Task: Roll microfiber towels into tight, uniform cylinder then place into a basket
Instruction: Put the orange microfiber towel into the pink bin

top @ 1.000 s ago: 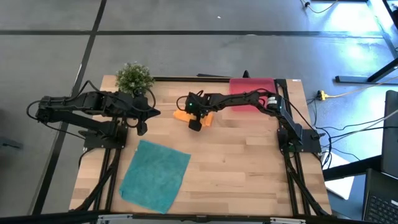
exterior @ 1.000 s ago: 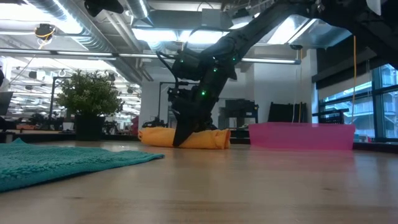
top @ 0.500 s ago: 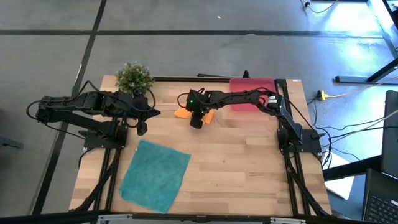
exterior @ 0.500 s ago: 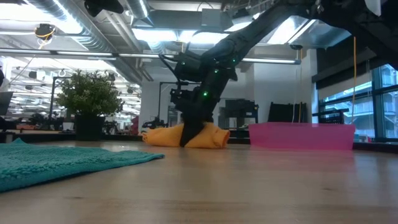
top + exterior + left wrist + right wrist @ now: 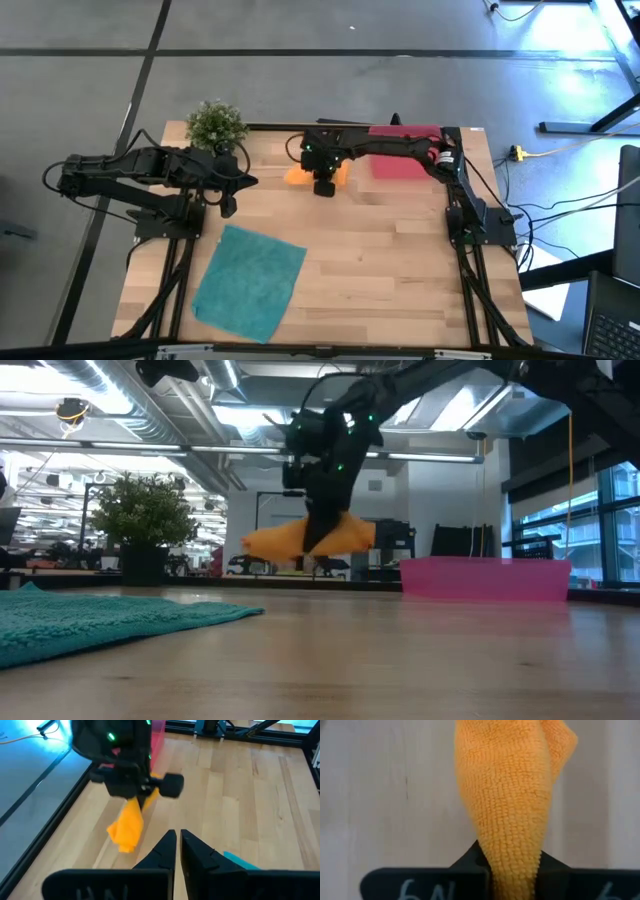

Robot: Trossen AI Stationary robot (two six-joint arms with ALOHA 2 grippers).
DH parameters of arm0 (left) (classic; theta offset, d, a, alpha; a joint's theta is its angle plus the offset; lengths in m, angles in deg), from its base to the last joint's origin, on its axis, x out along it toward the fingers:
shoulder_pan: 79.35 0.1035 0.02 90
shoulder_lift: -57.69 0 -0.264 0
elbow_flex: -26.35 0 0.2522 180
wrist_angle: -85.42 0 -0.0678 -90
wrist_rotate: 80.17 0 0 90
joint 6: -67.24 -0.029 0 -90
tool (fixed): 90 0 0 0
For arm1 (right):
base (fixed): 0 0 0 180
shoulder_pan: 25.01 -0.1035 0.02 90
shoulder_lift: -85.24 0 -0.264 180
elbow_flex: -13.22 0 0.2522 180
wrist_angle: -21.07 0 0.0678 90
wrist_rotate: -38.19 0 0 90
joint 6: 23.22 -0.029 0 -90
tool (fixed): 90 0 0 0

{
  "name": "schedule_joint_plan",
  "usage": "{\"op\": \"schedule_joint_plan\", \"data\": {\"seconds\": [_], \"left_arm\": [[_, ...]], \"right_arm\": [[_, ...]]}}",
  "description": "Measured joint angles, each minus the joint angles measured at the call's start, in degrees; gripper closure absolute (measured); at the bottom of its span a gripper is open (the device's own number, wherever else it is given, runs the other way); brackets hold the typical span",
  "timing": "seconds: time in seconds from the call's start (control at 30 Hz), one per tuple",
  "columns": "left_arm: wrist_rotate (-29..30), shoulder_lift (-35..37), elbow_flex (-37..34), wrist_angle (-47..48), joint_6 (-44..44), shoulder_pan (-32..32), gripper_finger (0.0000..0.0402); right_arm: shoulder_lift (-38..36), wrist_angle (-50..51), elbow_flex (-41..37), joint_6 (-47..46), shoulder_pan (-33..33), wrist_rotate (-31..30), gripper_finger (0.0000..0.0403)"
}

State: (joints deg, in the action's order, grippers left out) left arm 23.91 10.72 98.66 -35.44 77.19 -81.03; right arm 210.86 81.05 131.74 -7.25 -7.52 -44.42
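The orange microfiber towel [image 5: 290, 540], rolled into a bundle, hangs in the air over the far middle of the table, with my right gripper [image 5: 322, 538] shut on it. The same towel [image 5: 126, 826] shows in the left wrist view. The teal towel [image 5: 250, 282] lies spread flat at the near left. The pinkish-red basket [image 5: 402, 167] stands at the far right, partly under my right arm. My left gripper [image 5: 177, 835] waits shut above the table's left side, touching nothing. My right gripper pinches the rolled orange towel about its middle [image 5: 512, 855] between its two fingers [image 5: 470, 862]. The fingers come from above, pointing steeply down, and lie across the roll. The towel is lifted clear of the table, both ends [image 5: 262, 544] drooping a little to either side.
A small green plant [image 5: 215, 125] stands at the far left corner, beside my left arm. Bare wood lies between the teal towel and the basket [image 5: 485, 578].
My right gripper has shut on the orange towel where it lay on the table, then risen and moved slightly toward the far edge. The towel has gone up with it, lifted clear of the table, its ends now sagging.
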Motion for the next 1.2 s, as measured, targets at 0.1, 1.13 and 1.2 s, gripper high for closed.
{"op": "schedule_joint_plan", "data": {"seconds": [0.1, 1.13, 1.2], "left_arm": [[-0.02, 0.0, 0.0, 0.02, 0.0, 0.0, 0.0388], [0.24, 0.0, 0.0, -6.56, -4.52, -0.01, 0.0397], [0.24, 0.0, 0.0, -7.34, -4.51, 0.0, 0.0399]], "right_arm": [[-1.31, 4.51, 3.12, 3.29, 0.64, -2.15, 0.0376], [-33.55, 0.94, -33.55, 22.88, 24.1, -4.36, 0.0375], [-33.87, 0.56, -35.4, 23.27, 26.7, -4.32, 0.0375]]}}
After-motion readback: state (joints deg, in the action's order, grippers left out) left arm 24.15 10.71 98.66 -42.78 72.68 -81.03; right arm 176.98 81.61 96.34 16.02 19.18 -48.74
